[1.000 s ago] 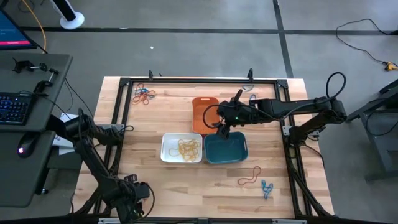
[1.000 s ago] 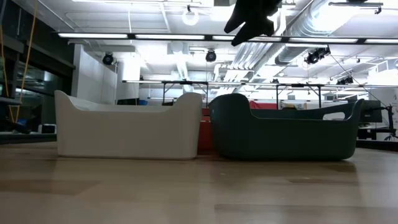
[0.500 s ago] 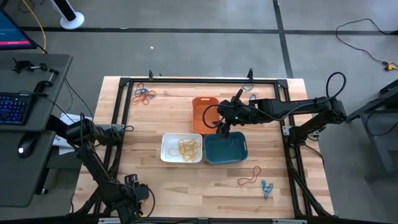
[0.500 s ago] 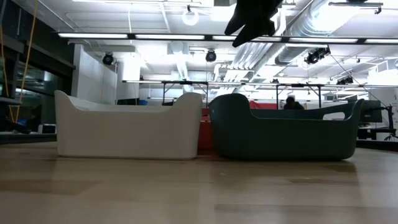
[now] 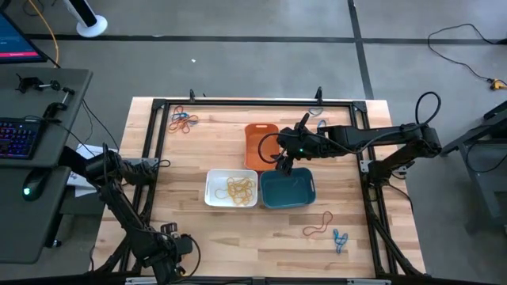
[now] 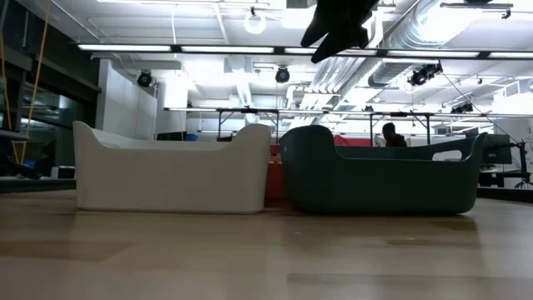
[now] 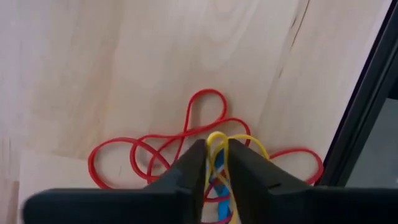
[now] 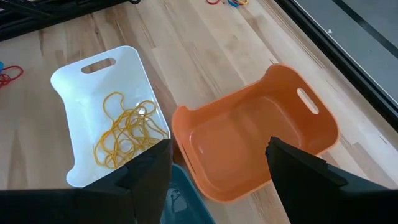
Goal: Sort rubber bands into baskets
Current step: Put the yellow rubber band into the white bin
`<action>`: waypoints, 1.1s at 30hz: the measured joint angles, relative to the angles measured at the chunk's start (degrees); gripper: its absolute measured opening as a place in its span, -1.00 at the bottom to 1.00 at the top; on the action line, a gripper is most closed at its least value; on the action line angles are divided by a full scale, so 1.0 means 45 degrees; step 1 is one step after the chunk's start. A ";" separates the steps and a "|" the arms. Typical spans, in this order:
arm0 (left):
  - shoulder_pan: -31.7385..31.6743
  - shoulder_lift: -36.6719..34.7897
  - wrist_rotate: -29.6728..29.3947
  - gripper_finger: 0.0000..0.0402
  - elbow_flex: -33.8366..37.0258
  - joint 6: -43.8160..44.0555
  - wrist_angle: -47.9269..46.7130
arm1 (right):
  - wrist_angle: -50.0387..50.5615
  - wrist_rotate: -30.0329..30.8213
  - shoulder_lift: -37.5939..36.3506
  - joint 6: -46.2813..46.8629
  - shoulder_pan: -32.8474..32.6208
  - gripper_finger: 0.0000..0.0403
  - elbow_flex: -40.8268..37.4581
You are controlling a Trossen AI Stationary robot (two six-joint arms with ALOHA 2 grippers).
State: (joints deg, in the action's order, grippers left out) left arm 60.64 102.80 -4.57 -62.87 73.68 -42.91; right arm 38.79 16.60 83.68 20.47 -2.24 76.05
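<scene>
At the table's near left corner my left gripper [image 5: 168, 252] points down into a small tangle of rubber bands: red loops [image 7: 155, 152], a blue one [image 7: 217, 186] and a yellow one [image 7: 239, 140]. Its fingers are shut on the yellow one. The white basket [image 5: 232, 188] holds several yellow bands [image 8: 127, 134]. The teal basket [image 5: 287, 188] stands beside it and the orange basket [image 8: 261, 143] behind them. My right gripper [image 5: 283, 165] hangs open above the teal and orange baskets, touching nothing. My left gripper pinches the yellow rubber band's loop [image 7: 217, 144] between its two fingers [image 7: 194, 167]. The fingers come from above, pointing down. The band lies on the table among the red and blue bands, slack.
More rubber bands lie at the far left [image 5: 183, 120], by the far rail [image 5: 321, 124] and at the near right [image 5: 329, 229]. A black frame rail [image 7: 364, 118] runs close beside the left gripper's tangle. Bare wood [image 5: 238, 237] lies in front of the baskets.
</scene>
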 joint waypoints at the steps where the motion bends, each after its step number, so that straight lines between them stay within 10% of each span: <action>1: 0.0000 0.0000 0.0072 -0.81 0.0000 0.0004 -0.0006 | 0.0000 0.0000 0.0000 0.0000 0.0000 0.24 0.0000; 22: -0.0355 -0.2005 0.0286 -1.00 -0.3822 -0.1188 -0.5951 | -0.0010 0.0549 0.0000 0.0000 0.0000 0.24 -0.0005; 33: -0.4175 -0.2944 -0.2386 -1.00 -0.5877 -0.5877 -0.6847 | -0.0010 0.0539 0.0000 0.0029 0.0000 0.24 -0.0005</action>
State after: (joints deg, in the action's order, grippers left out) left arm 41.85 89.56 -15.31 -89.32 47.23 -73.72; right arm 38.74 19.03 83.68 20.60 -2.24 76.03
